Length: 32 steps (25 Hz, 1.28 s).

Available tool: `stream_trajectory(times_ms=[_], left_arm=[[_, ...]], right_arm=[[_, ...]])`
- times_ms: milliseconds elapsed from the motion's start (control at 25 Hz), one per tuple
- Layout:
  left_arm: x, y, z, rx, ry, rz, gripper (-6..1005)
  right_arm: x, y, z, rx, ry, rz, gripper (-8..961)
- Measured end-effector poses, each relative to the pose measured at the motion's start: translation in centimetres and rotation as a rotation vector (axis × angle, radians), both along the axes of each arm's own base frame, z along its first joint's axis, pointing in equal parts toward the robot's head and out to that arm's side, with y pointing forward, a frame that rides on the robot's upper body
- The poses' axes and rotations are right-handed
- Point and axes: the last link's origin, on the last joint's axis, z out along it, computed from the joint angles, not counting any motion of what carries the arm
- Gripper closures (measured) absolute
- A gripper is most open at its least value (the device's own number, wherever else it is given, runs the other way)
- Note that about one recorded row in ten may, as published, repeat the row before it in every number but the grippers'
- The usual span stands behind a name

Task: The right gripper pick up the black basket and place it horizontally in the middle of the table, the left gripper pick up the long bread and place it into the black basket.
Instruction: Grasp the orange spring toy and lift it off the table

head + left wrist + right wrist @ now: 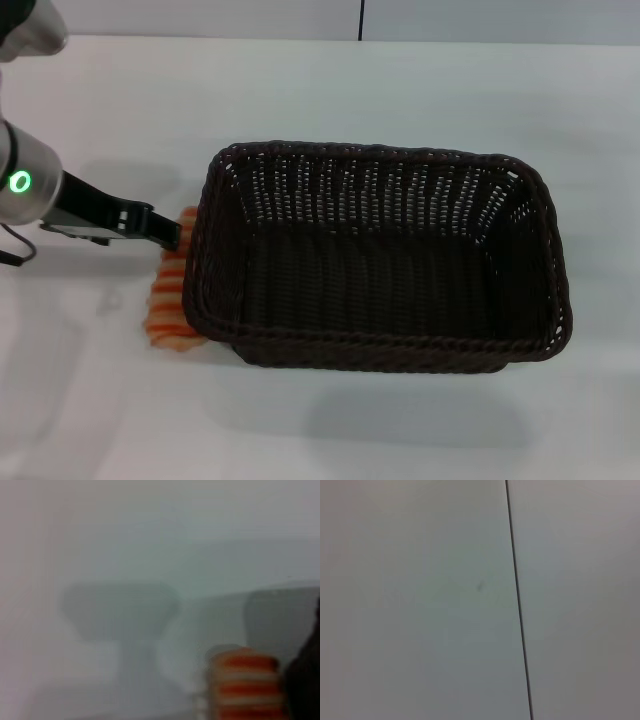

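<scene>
The black basket [380, 260] stands lengthwise across the middle of the white table [400, 90], open side up and empty. The long bread [172, 300], striped orange and cream, lies on the table against the basket's left end. It also shows in the left wrist view [245, 687], with the basket's dark edge [306, 680] beside it. My left gripper [168, 232] reaches in from the left, low at the bread's far end, next to the basket's left wall. My right gripper is out of view.
The right wrist view shows only a pale flat surface crossed by a thin dark seam [517, 600]. A dark seam also shows at the table's far edge [360, 20]. Bare white tabletop lies around the basket.
</scene>
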Motion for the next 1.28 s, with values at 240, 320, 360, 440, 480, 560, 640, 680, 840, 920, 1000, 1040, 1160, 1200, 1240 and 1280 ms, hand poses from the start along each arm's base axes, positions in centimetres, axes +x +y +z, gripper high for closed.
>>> stream_trajectory(times_ms=[240, 320, 360, 440, 480, 560, 640, 680, 840, 920, 1000, 1040, 1160, 1200, 1240, 1280], left_arm=[[-0.1, 0.2, -0.9, -0.025, -0.027, 0.007, 215], [0.1, 0.3, -1.1, -0.034, -0.035, 0.004, 218], [0.1, 0.3, -1.1, -0.034, -0.035, 0.004, 219], [0.2, 0.4, -1.2, -0.039, -0.036, -0.002, 222], [0.2, 0.4, -1.3, -0.044, -0.037, -0.002, 223], [0.2, 0.5, -1.5, -0.05, -0.039, 0.001, 226], [0.1, 0.5, -1.6, -0.054, -0.044, 0.003, 228], [0.1, 0.5, -1.7, -0.054, -0.045, 0.003, 230], [-0.2, 0.6, -1.8, -0.057, -0.044, 0.008, 235], [-0.6, 0.6, -1.9, -0.063, -0.043, 0.013, 238], [-0.7, 0.6, -2.0, -0.066, -0.044, 0.014, 240], [-0.8, 0.6, -2.1, -0.068, -0.045, 0.016, 241], [-0.9, 0.6, -2.3, -0.07, -0.046, 0.015, 245], [-1.0, 0.7, -2.3, -0.07, -0.046, 0.013, 247], [-1.0, 0.7, -2.4, -0.07, -0.046, 0.014, 248], [-1.1, 0.7, -2.4, -0.069, -0.046, 0.014, 249]], right_arm=[[0.1, -0.1, 0.0, 0.0, -0.001, -0.002, 644], [0.1, -0.1, 0.0, 0.001, -0.001, -0.003, 644], [0.1, -0.1, 0.0, 0.001, -0.001, -0.003, 644], [0.1, -0.1, 0.0, 0.002, -0.001, -0.003, 644], [0.2, -0.2, 0.0, 0.002, -0.002, -0.003, 644], [0.2, -0.2, 0.0, 0.002, -0.002, -0.004, 644], [0.2, -0.2, 0.0, 0.002, -0.002, -0.004, 644], [0.2, -0.2, 0.0, 0.002, -0.001, -0.004, 644], [0.2, -0.2, 0.0, 0.002, -0.001, -0.004, 644], [0.2, -0.2, 0.0, 0.002, 0.0, -0.003, 644], [0.1, -0.2, 0.0, 0.002, 0.0, -0.002, 644], [0.1, -0.2, 0.0, 0.001, 0.0, -0.002, 644], [0.0, -0.1, -0.1, -0.001, -0.001, 0.001, 644], [0.0, -0.1, -0.1, -0.002, -0.001, 0.002, 644], [0.0, -0.1, -0.1, -0.002, -0.001, 0.003, 644], [0.0, -0.1, -0.1, -0.003, -0.001, 0.003, 644]])
